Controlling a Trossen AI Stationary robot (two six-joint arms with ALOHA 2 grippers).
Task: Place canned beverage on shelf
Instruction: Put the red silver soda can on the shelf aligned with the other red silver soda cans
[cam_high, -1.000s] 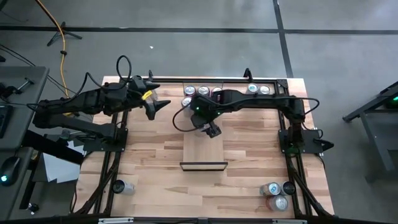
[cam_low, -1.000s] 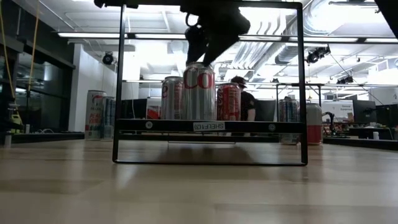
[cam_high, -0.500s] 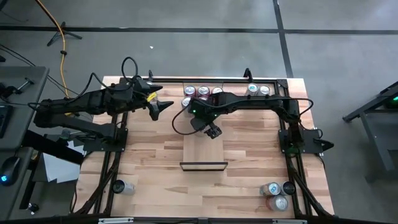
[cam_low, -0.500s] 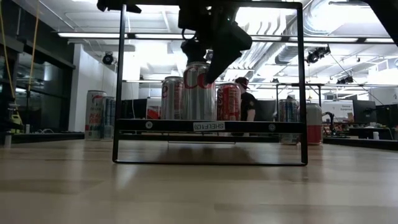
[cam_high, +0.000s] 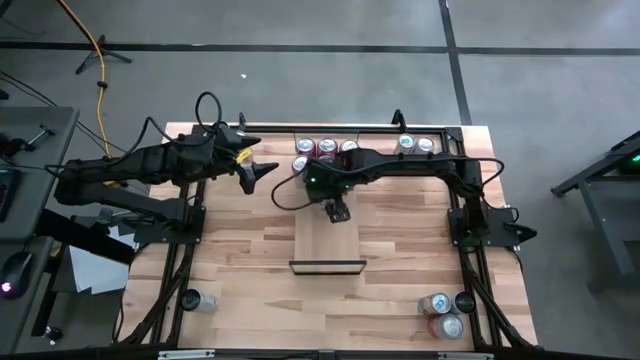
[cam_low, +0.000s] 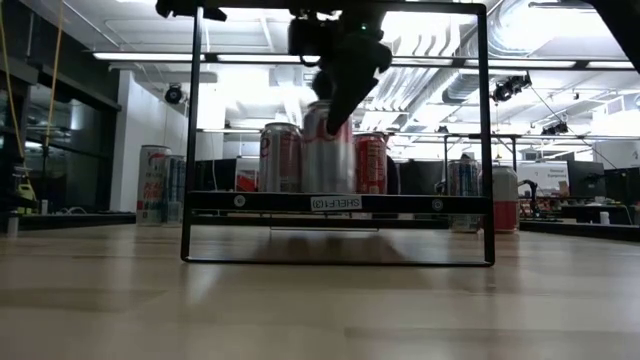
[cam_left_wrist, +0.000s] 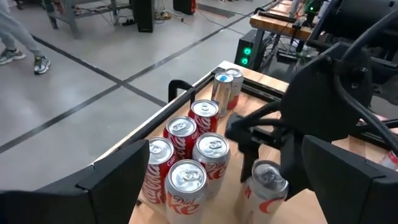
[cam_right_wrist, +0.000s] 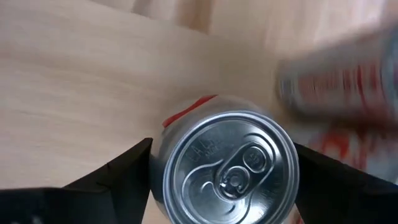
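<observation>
The canned beverage (cam_right_wrist: 227, 165), a single silver cylinder with red lettering and a round aluminium lid with a pull tab, stands upright on the 12 o'clock end of the shelf (cam_high: 330, 245). The shelf is one long, narrow panel of smooth pale wood with a dark strip across its 6 o'clock end, and it lies at the middle of the striped butcher-block tabletop (cam_high: 240, 250). The right end effector (cam_high: 337, 210) straddles the can from above, close against both its sides; it is clamped on the can. The left end effector (cam_high: 260, 174) hangs near the 11 o'clock part of the tabletop, its two dark fingers spread wide apart and holding nothing. There are other cans on the tabletop. A cluster of five red and silver cans (cam_left_wrist: 210, 149) stands packed together at the 12 o'clock edge, and a pair of slimmer silver cans (cam_high: 405, 143) stands at 1 o'clock. Three cans (cam_high: 450, 326) are grouped at the 5 o'clock corner, and one lone can (cam_high: 190, 299) is at 7 o'clock.
</observation>
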